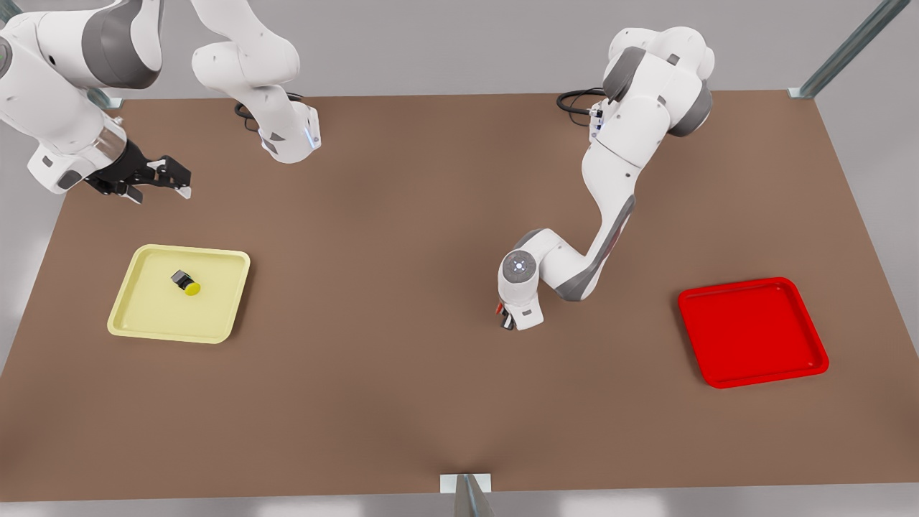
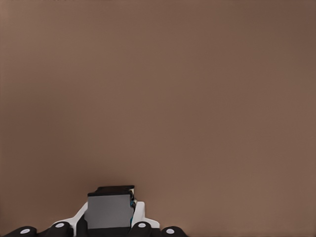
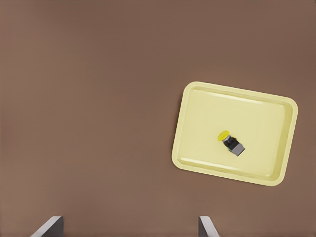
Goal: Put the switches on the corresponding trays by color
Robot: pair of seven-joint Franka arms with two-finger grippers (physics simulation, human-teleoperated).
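Already the yellow switch (image 1: 186, 283) lies on its side inside the yellow tray (image 1: 138, 314). Well away from that tray, near the table's (image 1: 402, 402) middle, the left gripper (image 1: 507, 319) clamps the red switch (image 2: 109, 211). Above the tray, the right gripper (image 1: 152, 180) hangs released. The red tray (image 1: 751, 373) sits farthest off.

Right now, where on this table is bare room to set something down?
Bare table between yellow tray and red tray, apart from the left end effector gripping the red switch. The yellow switch occupies its tray; right end effector hovers open.
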